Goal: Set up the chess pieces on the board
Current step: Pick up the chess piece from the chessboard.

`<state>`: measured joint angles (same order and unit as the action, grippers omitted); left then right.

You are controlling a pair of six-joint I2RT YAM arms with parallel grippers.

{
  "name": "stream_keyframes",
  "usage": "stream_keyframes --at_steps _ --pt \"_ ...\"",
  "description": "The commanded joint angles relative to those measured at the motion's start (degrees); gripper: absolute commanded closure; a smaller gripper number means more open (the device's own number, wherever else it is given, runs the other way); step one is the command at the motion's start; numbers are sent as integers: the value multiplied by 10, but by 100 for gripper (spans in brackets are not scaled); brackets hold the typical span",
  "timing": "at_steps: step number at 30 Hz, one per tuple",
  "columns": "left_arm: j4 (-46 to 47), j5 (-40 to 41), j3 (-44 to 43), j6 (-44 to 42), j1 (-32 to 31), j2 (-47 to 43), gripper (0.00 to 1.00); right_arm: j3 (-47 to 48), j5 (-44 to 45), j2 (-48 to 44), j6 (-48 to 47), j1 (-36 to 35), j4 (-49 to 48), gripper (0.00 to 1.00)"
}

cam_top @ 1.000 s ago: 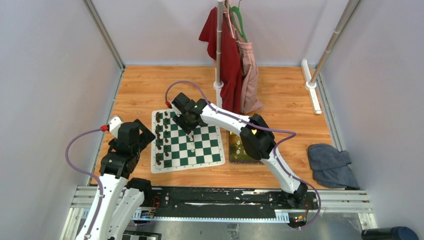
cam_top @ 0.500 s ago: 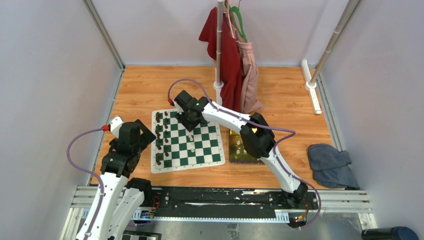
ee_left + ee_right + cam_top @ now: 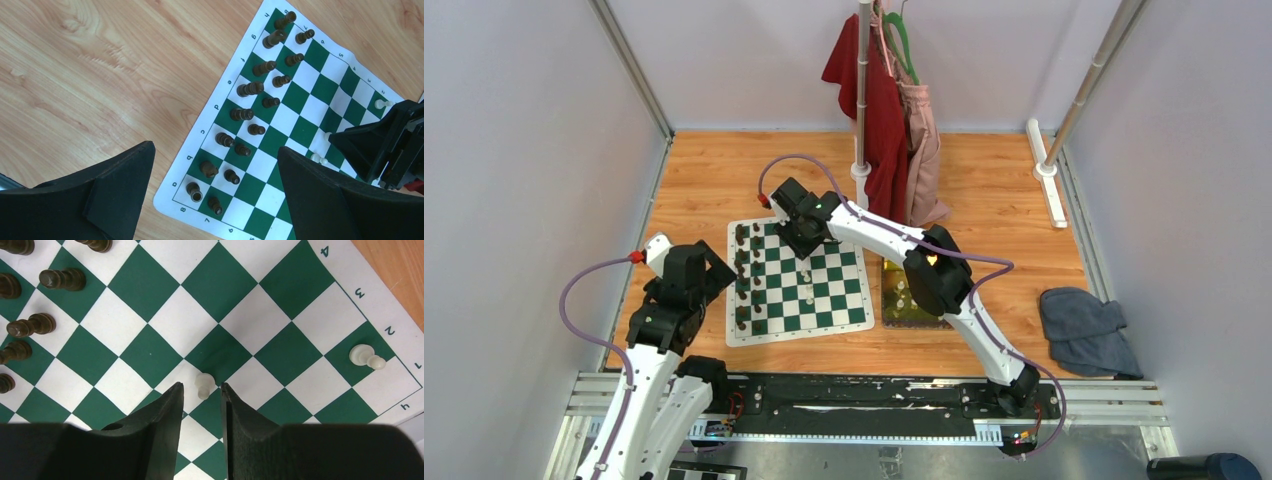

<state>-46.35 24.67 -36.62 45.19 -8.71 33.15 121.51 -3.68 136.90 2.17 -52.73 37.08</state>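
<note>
The green-and-white board (image 3: 844, 298) lies between the arms. My right gripper (image 3: 201, 386) hangs low over it with a gap between its jaws. A small cream-white pawn (image 3: 204, 383) stands upright just at the fingertips, with a sliver of board showing on either side of it. A second white pawn (image 3: 365, 358) stands on a square near the board's corner. From the left wrist view three white pawns (image 3: 318, 159) show beside the right gripper (image 3: 380, 145). My left gripper (image 3: 215, 148) hovers wide open and empty above the board's left edge.
Dark brown chessmen (image 3: 250, 89) fill two rows along the board's left side. A yellow-green tray (image 3: 922, 318) with more pieces lies to the right of the board. A rack pole with a red garment (image 3: 879, 130) stands behind, and a grey cloth (image 3: 1086, 330) lies at the right.
My right arm has shifted slightly toward the far side of the board and stands over the pawn. The left arm has barely moved.
</note>
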Motion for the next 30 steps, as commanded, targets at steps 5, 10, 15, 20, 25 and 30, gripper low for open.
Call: stream_keyframes --at_steps 5,10,15,20,25,30 --pt "8 10 6 -1 3 -1 0 13 -11 15 11 6 8 64" --pt "8 10 7 0 3 0 0 5 -10 15 12 6 5 64" --pt "8 11 7 0 3 -1 0 3 -13 17 14 7 4 66" --pt "9 11 8 -1 3 -1 0 0 -14 18 16 8 1 66" --pt "12 11 8 -4 3 1 0 -5 -15 20 18 10 -1 67" --pt "14 12 8 -8 2 5 0 -11 -17 22 21 13 -5 67"
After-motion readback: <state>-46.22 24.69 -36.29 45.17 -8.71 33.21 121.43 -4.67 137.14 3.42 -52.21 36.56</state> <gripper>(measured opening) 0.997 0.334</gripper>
